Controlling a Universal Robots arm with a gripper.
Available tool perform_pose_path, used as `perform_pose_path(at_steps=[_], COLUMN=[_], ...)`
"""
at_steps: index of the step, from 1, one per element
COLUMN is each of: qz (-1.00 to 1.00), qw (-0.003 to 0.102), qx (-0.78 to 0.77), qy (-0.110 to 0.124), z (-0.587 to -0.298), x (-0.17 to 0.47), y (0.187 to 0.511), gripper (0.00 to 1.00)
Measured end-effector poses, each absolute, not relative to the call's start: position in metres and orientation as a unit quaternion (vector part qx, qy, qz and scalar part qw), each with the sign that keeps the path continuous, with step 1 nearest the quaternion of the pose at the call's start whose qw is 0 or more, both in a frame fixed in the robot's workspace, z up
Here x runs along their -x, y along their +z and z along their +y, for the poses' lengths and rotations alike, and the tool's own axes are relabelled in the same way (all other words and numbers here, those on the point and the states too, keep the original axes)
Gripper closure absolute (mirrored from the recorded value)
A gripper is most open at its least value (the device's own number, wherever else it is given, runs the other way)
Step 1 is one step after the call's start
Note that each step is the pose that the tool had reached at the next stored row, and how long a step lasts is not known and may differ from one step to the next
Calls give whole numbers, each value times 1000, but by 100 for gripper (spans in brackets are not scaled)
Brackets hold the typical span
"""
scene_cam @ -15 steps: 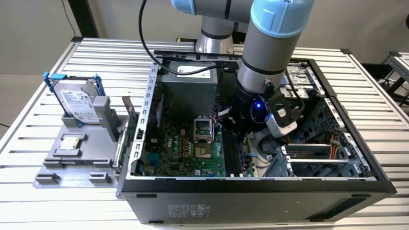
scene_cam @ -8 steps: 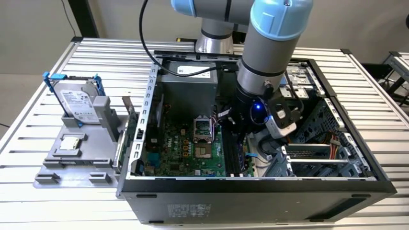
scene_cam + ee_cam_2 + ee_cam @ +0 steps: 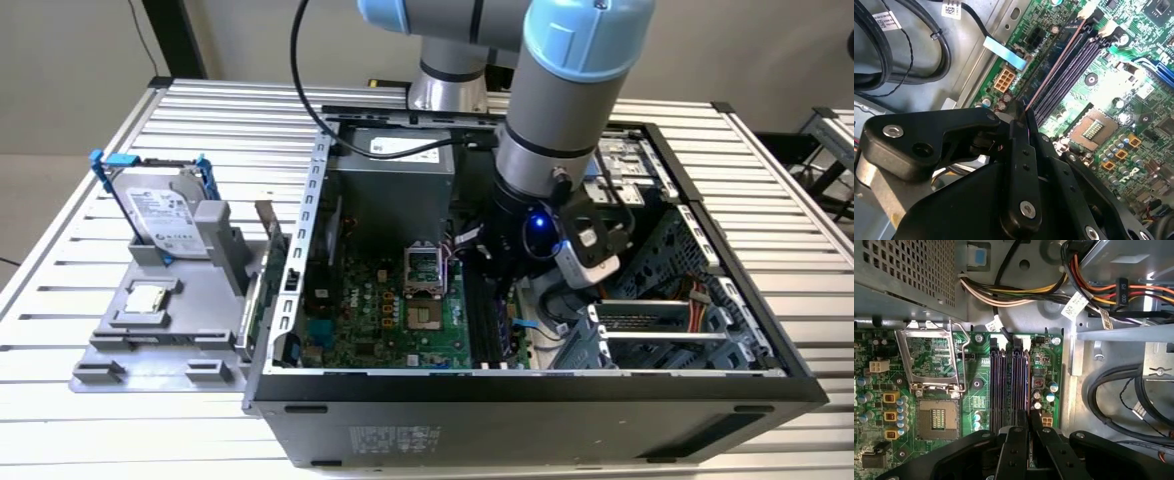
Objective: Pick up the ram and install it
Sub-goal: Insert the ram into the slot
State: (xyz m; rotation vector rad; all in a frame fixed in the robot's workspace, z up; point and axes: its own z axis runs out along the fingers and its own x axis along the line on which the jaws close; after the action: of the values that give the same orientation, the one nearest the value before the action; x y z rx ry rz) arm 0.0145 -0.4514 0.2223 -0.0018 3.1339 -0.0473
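Fingers (image 3: 1021,150) of the gripper (image 3: 1024,112) pinch the ram (image 3: 1054,67) edge-on at centre frame, lining it over the motherboard slots (image 3: 1010,382).

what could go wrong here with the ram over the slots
The ram, pinched edge-on in the gripper, sits right along the black memory slots; slightly off line, it could jam or flex when pressed. The CPU socket lies open beside them, so a slip might hit it. Loose black cables nearby could snag the arm.
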Motion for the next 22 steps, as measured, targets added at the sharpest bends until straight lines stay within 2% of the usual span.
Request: perform_pose_path(at_steps=[6, 11, 22], qz=[1000, 999, 999], qw=[1, -4, -4], qx=[1, 1, -6], qy=[-21, -40, -41], z=[-451, -451, -445], x=[-15, -16, -16], y=[232, 233, 232], gripper=[100, 100, 100])
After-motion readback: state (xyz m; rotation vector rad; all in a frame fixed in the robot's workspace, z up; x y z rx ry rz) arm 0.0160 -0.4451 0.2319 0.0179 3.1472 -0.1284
